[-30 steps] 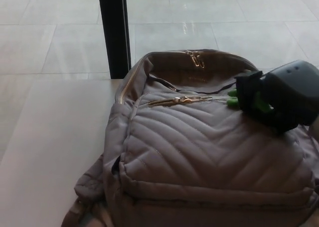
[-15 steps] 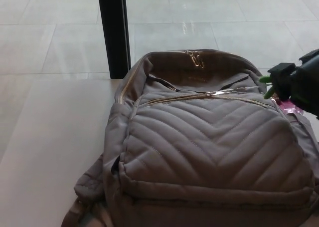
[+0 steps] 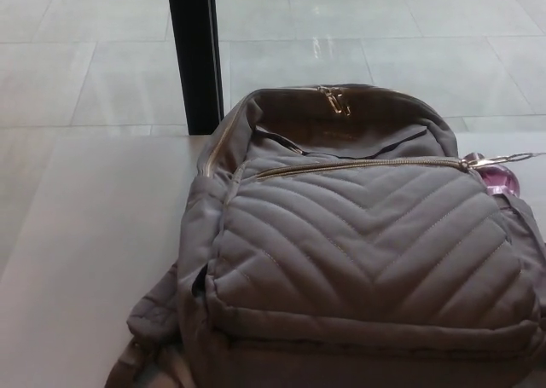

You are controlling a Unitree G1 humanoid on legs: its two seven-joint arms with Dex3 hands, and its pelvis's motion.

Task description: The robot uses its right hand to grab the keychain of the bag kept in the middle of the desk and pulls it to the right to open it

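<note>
A grey quilted bag (image 3: 358, 260) lies flat on the pale desk (image 3: 94, 251), filling the middle and right of the scene, its chevron-stitched front pocket facing up and its top end pointing toward the far side. Along the upper edge of that pocket runs a gold zipper (image 3: 341, 165), stretching from the left corner across to the right corner. At the right end of that line the keychain (image 3: 503, 159) sticks out past the side of the bag, a thin metal piece drawn taut toward the right edge of the scene, with a small round pink-purple object (image 3: 497, 180) sitting just beneath it against the bag's right flank. Farther back, at the top of the bag, a second gold zipper pull (image 3: 334, 100) rests on the main compartment's seam, and a dark slit shows between that compartment and the front pocket. Neither of the robot's hands shows anywhere here, so I cannot tell whether they are open, closed or holding something. Beyond the desk a black post (image 3: 194, 54) stands upright at the far left of the bag, with a glossy tiled floor (image 3: 384, 30) behind it.
</note>
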